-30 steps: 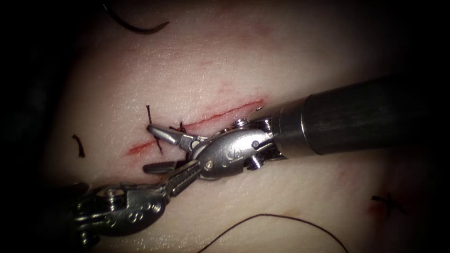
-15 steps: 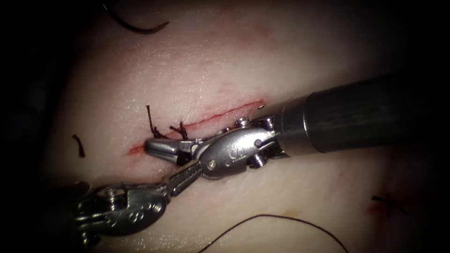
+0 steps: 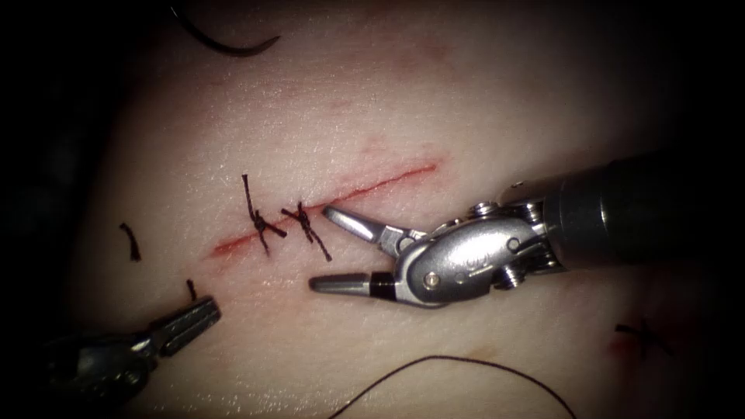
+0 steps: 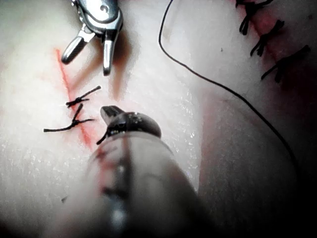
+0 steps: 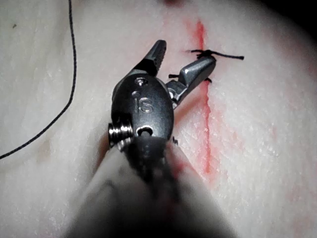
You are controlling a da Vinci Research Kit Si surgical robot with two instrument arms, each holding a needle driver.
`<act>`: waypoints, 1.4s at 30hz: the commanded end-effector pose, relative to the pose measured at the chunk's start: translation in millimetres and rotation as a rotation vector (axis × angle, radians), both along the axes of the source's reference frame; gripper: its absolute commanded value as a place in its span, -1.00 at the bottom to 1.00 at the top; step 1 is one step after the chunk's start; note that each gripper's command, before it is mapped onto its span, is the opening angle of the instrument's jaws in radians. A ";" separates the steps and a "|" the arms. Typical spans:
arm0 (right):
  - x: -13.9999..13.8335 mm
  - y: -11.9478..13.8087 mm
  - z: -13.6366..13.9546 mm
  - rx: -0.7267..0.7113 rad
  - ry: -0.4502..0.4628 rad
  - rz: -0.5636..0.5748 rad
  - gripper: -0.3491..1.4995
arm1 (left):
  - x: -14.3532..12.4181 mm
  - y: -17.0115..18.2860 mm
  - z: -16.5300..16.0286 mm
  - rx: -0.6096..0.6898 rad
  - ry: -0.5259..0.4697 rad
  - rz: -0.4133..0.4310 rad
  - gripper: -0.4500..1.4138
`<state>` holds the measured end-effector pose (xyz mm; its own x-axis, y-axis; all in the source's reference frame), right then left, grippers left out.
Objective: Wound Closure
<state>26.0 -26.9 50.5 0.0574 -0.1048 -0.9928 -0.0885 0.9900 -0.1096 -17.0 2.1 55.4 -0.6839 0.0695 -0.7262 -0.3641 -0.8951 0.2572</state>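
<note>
A small cut end of thread (image 3: 191, 289) is held in the closed left gripper (image 3: 203, 312). Nothing is held by the widely opened right gripper (image 3: 320, 247), just beside two knotted stitches (image 3: 281, 223) on the cut (image 3: 372, 185). The needle (image 3: 225, 44) is seen lying on the tissue (image 3: 466, 93), far from both grippers.

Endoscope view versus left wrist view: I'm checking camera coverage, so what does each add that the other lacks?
Endoscope view adds: what looks like the needle, lying free on the tissue up and left of the cut, plus a loose thread scrap. Left wrist view adds: a row of stitches on a second cut. Both: two knots across the cut, the right tool open and empty, the left tool shut on a short thread end, and the long thread.
</note>
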 end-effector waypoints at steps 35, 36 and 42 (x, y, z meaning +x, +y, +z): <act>-3.6 -1.5 0.6 0.005 -0.044 0.049 0.69 | 7.0 -0.8 8.3 0.168 -0.246 -0.247 -0.12; -3.6 -1.6 0.6 0.005 -0.044 0.049 0.69 | 7.0 -1.1 8.0 0.169 -0.247 -0.246 -0.12; -3.6 -1.5 0.7 0.011 -0.044 0.050 0.67 | 6.5 -2.5 5.9 0.180 -0.262 -0.235 -0.12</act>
<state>21.8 -27.9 50.7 0.1080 -0.0914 -0.9899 -0.1343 0.9853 -0.1057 -10.1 -0.4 60.1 -0.4234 0.3487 -0.8362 -0.5987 -0.8004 -0.0306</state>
